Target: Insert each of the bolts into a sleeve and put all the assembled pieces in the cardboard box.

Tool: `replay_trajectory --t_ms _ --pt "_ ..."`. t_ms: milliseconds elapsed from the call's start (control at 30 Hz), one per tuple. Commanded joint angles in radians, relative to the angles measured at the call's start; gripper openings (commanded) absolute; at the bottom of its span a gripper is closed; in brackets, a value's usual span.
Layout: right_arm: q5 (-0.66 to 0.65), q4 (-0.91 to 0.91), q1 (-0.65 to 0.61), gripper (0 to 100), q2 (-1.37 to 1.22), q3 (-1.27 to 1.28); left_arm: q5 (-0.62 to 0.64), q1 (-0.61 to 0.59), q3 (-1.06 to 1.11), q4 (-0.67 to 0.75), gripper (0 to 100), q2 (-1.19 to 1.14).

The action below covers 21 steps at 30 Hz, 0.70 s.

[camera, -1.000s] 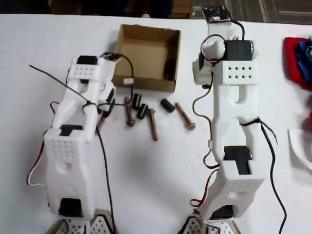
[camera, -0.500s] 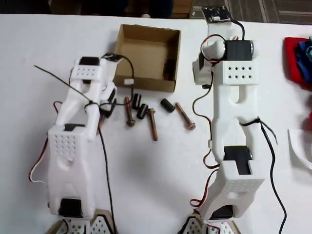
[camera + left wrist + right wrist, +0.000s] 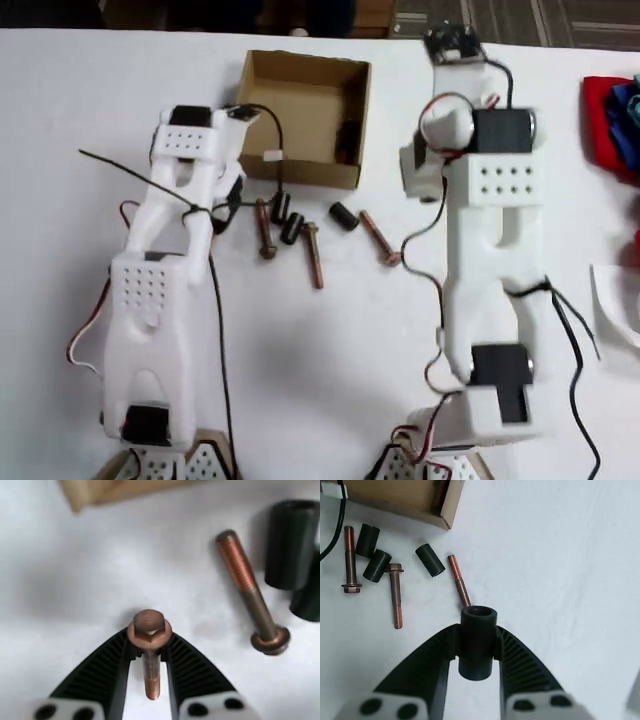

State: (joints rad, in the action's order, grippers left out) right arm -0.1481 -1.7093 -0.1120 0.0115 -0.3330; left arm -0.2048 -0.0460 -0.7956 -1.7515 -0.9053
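Black sleeve (image 3: 478, 642) in end effector (image 3: 476, 647)

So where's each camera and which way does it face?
High view: fixed overhead, looking down on both white arms and the brown cardboard box.
Left wrist view: on that wrist, looking along jaws shut on a copper hex-head bolt.
Right wrist view: on that wrist, looking along jaws shut on a black cylindrical sleeve.
Shared: all show the box.

My left arm (image 3: 150, 340) and right arm (image 3: 490, 250) are white shells with dotted panels (image 3: 143, 285), black motors (image 3: 497, 130) and cables (image 3: 215, 330); my left hand (image 3: 150, 641) has ribbed black fingers (image 3: 102, 667).
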Motion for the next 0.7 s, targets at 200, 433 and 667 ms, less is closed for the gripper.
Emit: replay_trajectory --t_ms 200,433,667 --pt "-0.006 0.42 -0.024 2.2 0.312 0.643 0.006 0.035 0.114 -0.035 2 0.422" --pt "-0.002 0.618 -0.05 2.2 0.509 0.965 0.069 0.112 0.578 0.083 2 0.964" --pt "0.0 0.809 -0.199 2.3 0.75 1.186 0.341 0.112 1.285 0.683 2 1.613"
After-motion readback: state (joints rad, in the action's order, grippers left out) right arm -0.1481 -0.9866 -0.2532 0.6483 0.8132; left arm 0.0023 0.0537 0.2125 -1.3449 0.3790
